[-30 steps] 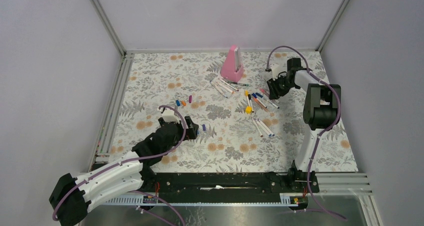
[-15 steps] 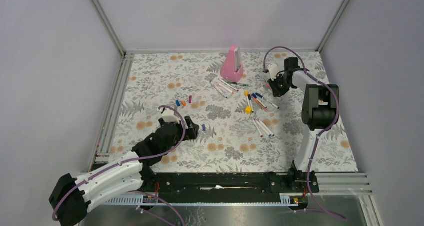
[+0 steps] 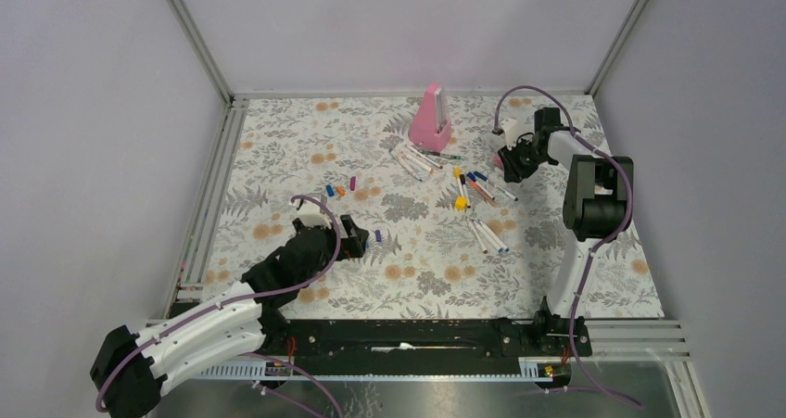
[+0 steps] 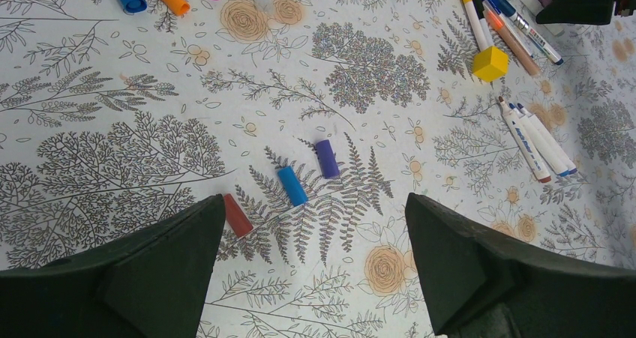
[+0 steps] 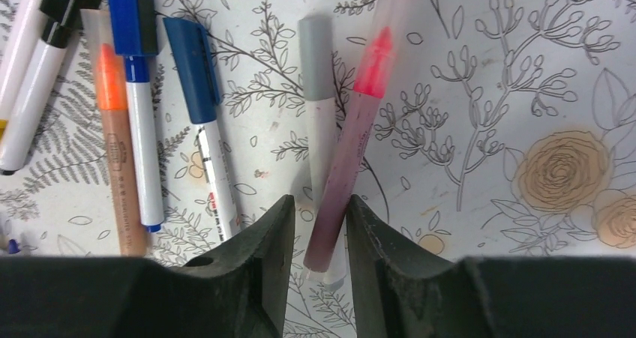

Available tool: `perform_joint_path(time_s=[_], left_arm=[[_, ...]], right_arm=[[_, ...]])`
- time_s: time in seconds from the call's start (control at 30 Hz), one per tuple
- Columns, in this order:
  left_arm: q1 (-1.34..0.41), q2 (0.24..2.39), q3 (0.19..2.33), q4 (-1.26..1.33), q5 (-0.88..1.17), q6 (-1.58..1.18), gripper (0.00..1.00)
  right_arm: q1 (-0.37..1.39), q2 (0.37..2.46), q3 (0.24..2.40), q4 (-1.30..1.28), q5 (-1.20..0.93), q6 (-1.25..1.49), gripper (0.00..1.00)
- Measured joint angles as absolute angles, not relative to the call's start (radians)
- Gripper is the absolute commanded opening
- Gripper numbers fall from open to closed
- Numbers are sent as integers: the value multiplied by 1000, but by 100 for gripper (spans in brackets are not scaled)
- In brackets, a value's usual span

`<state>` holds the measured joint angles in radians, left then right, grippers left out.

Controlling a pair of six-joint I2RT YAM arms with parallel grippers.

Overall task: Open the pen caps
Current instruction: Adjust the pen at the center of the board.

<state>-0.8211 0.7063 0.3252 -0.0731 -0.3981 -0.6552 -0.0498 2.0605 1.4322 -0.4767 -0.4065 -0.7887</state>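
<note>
Top view: since a second ago the right gripper (image 3: pixel 513 161) has drawn a little back from the scattered pens lying right of the tall pink wedge-shaped object (image 3: pixel 431 119), and a pink smudge now sits at its fingers. The left gripper (image 3: pixel 359 235), well in front and left of the wedge, has not shifted. Left wrist view: its jaws are spread wide and empty above three loose caps, already off: a short purple plastic cap (image 4: pixel 326 159), a short blue plastic cap (image 4: pixel 292 186) and a short red plastic cap (image 4: pixel 237 214). Right wrist view: the jaws are pressed to a narrow gap, around but not yet gripping the lower barrel of a translucent pink pen (image 5: pixel 352 139). Its clear plastic cap (image 5: pixel 388 16) covers the red tip. We judge that a fresh pen is about to be taken, its cap not yet pulled.
</note>
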Motion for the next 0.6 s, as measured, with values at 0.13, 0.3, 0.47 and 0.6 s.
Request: perform_joint_path(time_s=[0.13, 0.3, 0.47, 0.6], left_arm=[[-821, 706, 325, -73, -398, -655, 99], [-821, 699, 325, -74, -398, -656, 99], [-821, 695, 326, -74, -397, -656, 99], [-821, 696, 327, -74, -397, -656, 99]], right_arm=[[-59, 2061, 1433, -500, -447, -781, 39], [-75, 2063, 1440, -553, -510, -753, 44], [-94, 2092, 1479, -598, -561, -693, 46], [-107, 2120, 1515, -620, -590, -637, 46]])
